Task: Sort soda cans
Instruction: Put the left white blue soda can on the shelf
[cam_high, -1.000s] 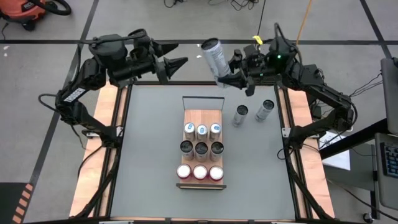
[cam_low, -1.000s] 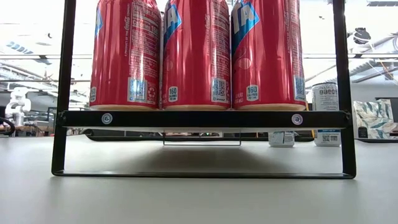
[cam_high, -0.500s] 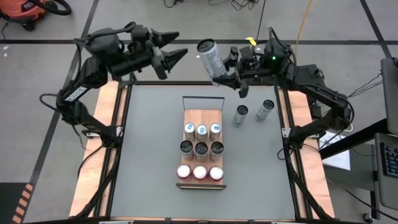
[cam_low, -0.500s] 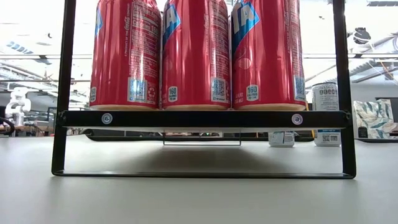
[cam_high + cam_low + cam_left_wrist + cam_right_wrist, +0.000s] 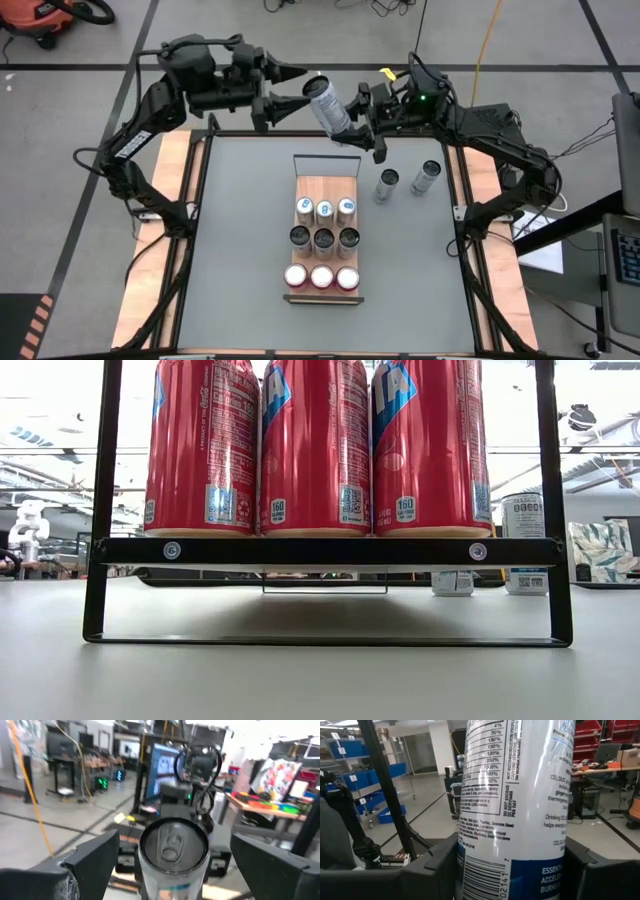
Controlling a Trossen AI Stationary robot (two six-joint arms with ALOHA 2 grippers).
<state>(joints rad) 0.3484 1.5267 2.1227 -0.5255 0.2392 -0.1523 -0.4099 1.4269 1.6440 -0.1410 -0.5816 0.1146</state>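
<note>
Here my right hand (image 5: 352, 112) pinches a silver can (image 5: 328, 103) reading "ESSENTIAL", raised over the surface's (image 5: 240, 230) far edge; my spread left hand (image 5: 292, 86) flanks its top. Beyond, nine cans fill the rack (image 5: 322, 192), two stand beside it.

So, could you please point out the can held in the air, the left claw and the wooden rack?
Held can (image 5: 327, 103), high view, on its side wall.
Left claw (image 5: 290, 87), high view, midway between its open fingertips.
Wooden rack (image 5: 311, 187), high view, on the bare board behind the cans.
</note>
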